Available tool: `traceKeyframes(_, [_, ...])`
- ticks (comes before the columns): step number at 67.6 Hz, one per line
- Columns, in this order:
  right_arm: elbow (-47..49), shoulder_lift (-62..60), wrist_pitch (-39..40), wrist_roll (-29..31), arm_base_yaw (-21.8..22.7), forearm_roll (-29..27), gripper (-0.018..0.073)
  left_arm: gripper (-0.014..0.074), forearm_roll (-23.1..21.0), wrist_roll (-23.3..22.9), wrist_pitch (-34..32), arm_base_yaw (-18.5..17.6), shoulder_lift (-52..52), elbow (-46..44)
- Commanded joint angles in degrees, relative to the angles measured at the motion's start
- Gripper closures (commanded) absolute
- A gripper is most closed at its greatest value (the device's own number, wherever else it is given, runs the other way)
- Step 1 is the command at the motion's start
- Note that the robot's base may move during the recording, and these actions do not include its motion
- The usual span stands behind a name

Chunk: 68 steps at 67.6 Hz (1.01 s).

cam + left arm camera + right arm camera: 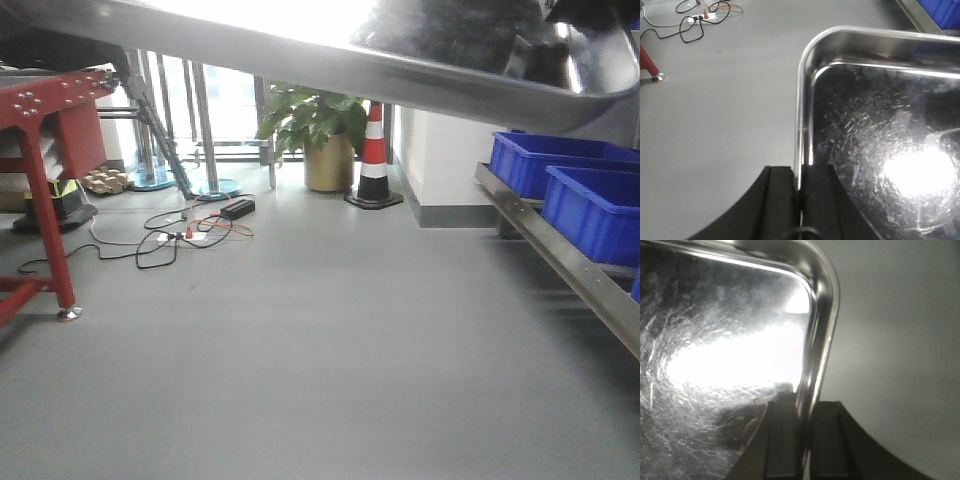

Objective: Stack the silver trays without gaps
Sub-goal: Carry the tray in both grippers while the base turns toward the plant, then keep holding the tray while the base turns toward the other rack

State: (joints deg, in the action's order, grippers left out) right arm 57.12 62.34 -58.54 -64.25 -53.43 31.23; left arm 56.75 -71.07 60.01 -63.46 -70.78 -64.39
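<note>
Silver tray point(880, 150) cut off in every view; left gripper point(800, 200) and right gripper point(807, 440) each pinch a rim. Open floor point(330, 350) beneath the tray; blue bins point(590, 195) below its right end.

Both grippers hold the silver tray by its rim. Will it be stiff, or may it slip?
The silver tray is probably stiff: its rim looks straight where the left gripper and right gripper pinch it. It may slip, since the polished steel is held only at thin edges.

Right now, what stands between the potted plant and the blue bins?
A red-and-white traffic cone, then a white wall corner. Both show in the front-facing view, seen under the silver tray.
</note>
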Motion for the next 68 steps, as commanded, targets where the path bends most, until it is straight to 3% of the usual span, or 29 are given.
traceKeyframes(1, [0.14, -0.31, 1.19, 1.17, -0.32, 0.83, 0.0574, 0.0607, 2.6, -0.04, -1.02, -0.44, 0.65, -0.27])
traceKeyframes(68, [0.14, -0.31, 2.06, 1.17, -0.32, 0.83, 0.0574, 0.0607, 2.6, -0.04, -1.02, -0.44, 0.65, -0.27])
